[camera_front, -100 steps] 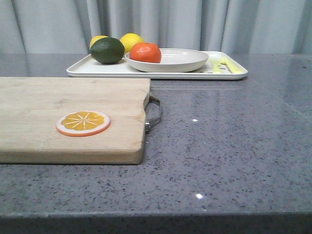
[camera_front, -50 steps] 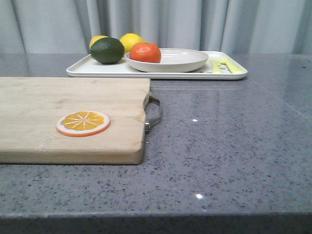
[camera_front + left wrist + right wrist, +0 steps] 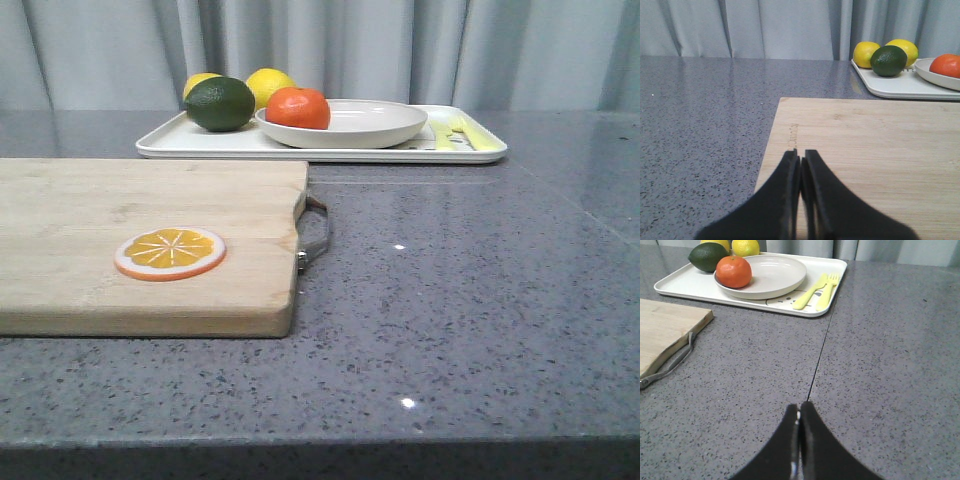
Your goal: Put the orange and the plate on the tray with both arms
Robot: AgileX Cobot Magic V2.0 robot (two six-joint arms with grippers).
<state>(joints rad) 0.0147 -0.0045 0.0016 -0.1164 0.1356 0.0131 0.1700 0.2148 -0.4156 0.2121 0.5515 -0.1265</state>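
The orange [image 3: 298, 107] lies in the left part of the off-white plate [image 3: 370, 125], and the plate stands on the white tray [image 3: 180, 143] at the back of the counter. They also show in the right wrist view: orange [image 3: 733, 271], plate [image 3: 775, 272], tray [image 3: 675, 285]. In the left wrist view the orange [image 3: 947, 65] and the tray [image 3: 890, 86] are far off. My left gripper [image 3: 801, 156] is shut and empty above the wooden cutting board [image 3: 870, 150]. My right gripper [image 3: 799, 408] is shut and empty over bare counter. Neither gripper shows in the front view.
A dark green lime [image 3: 219, 103] and two lemons [image 3: 270, 83] lie on the tray's left part. A yellow fork and knife [image 3: 817, 290] lie on its right part. An orange slice disc [image 3: 170, 252] lies on the cutting board [image 3: 120, 210], which has a metal handle [image 3: 315, 232].
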